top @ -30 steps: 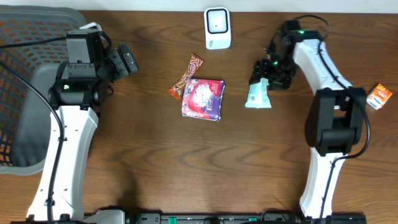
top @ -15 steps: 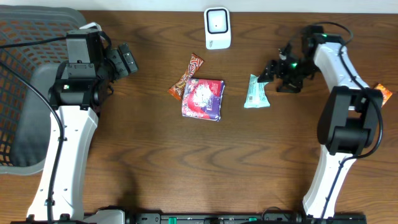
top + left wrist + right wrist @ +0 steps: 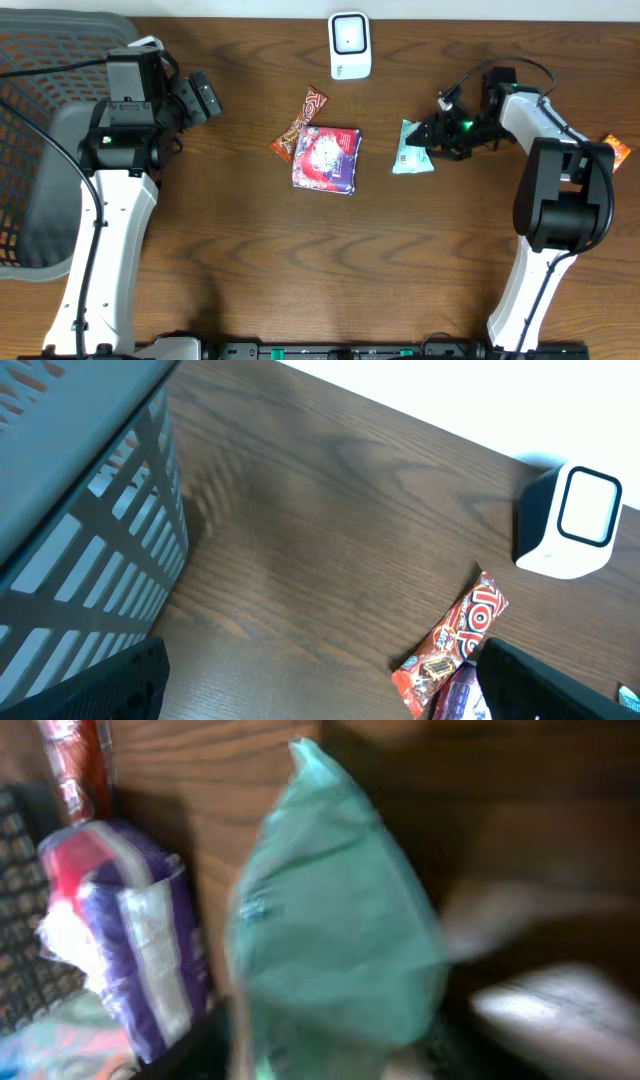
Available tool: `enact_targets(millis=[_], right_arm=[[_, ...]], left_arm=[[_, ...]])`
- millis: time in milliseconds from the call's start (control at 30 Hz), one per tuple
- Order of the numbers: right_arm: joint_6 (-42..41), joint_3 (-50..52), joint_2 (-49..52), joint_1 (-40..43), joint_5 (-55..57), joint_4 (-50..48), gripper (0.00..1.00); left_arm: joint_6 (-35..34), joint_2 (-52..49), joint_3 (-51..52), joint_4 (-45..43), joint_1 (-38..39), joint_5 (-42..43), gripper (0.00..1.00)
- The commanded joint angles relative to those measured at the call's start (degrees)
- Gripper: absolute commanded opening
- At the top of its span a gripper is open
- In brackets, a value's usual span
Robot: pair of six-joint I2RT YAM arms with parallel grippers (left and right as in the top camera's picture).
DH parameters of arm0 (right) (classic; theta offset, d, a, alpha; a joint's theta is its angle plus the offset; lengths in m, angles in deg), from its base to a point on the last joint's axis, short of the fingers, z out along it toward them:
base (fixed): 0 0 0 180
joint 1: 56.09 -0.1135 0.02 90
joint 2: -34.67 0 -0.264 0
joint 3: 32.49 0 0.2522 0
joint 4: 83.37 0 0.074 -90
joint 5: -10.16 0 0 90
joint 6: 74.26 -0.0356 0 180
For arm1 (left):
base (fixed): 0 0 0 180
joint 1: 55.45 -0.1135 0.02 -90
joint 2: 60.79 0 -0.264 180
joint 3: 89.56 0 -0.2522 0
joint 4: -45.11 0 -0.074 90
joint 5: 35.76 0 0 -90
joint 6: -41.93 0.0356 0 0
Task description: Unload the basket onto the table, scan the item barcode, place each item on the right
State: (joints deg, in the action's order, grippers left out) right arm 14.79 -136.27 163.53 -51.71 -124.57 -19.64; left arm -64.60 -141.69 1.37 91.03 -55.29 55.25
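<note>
Right claw (image 3: 430, 137) against teal packet's (image 3: 409, 150) right edge (wrist view blurred); cannot tell whether gripping

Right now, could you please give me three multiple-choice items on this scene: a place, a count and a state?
1. Where does the white scanner stand? A) at the far edge of the table, beyond the red bar; B) at its near edge; C) at its left end.
2. How many wrapped items show on the table overhead? A) two; B) four; C) six.
3. How is the left tool? A) shut on the red bar; B) shut on the scanner; C) open, empty.
Key: 1 A, it stands past the bar, farthest from the arms. 2 B, red bar, purple packet, green packet, orange packet. 3 C, its fingers stand wide apart, nothing between.
</note>
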Motion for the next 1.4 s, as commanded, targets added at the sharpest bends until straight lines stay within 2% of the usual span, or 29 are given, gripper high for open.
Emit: enact_targets(millis=[0,67,100,200,267,400,433,600,733,967,1133,1300,1367], right_arm=[[-1.99,1.27,1.33,-0.28,0.20,-2.29,0.27],[-3.80,1.05,1.33,-0.31,0.22,-3.06,0.04],[-4.42,0.74,1.31,-0.31,0.22,-3.02,0.01],[-6.34,-1.07,0.81,-0.31,1.03,-2.32,0.01],[-9.25,-2.97,-0.09,-0.52,5.42,-0.98,0.01],[-14.01,-9.57,-3.02,-3.06,26.16,6.91,0.01],[-16.48,-12.48,-3.87,-4.92,36.54,10.78,0.01],[-29.53,-17.77,-4.48,-12.17,69.83,19.56,0.01],[-32.94,-16.59,-3.96,-17.53,83.30,19.91,0.01],[-33.81,-15.32,1.66,-22.69,85.48,17.81,0.01],[-33.77,-15.32,5.44,-25.46,81.74,17.22,0.03],[-33.75,-16.59,5.73,-29.00,71.71,15.47,0.17],[-33.70,-19.12,5.73,-29.99,66.18,15.41,0.43]], left_arm=[[-0.28,-0.28,-0.68,-0.02,0.02,-0.15,0.98],[-0.28,-0.28,-0.68,-0.02,0.02,-0.15,0.98],[-0.28,-0.28,-0.68,-0.02,0.02,-0.15,0.98],[-0.28,-0.28,-0.68,-0.02,0.02,-0.15,0.98],[-0.28,-0.28,-0.68,-0.02,0.02,-0.15,0.98],[-0.28,-0.28,-0.68,-0.02,0.02,-0.15,0.98],[-0.28,-0.28,-0.68,-0.02,0.02,-0.15,0.98],[-0.28,-0.28,-0.68,-0.02,0.02,-0.15,0.98],[-0.28,-0.28,-0.68,-0.02,0.02,-0.15,0.98],[-0.28,-0.28,-0.68,-0.02,0.02,-0.15,0.98],[-0.28,-0.28,-0.68,-0.02,0.02,-0.15,0.98],[-0.28,-0.28,-0.68,-0.02,0.02,-0.15,0.98],[-0.28,-0.28,-0.68,-0.02,0.02,-0.15,0.98]])
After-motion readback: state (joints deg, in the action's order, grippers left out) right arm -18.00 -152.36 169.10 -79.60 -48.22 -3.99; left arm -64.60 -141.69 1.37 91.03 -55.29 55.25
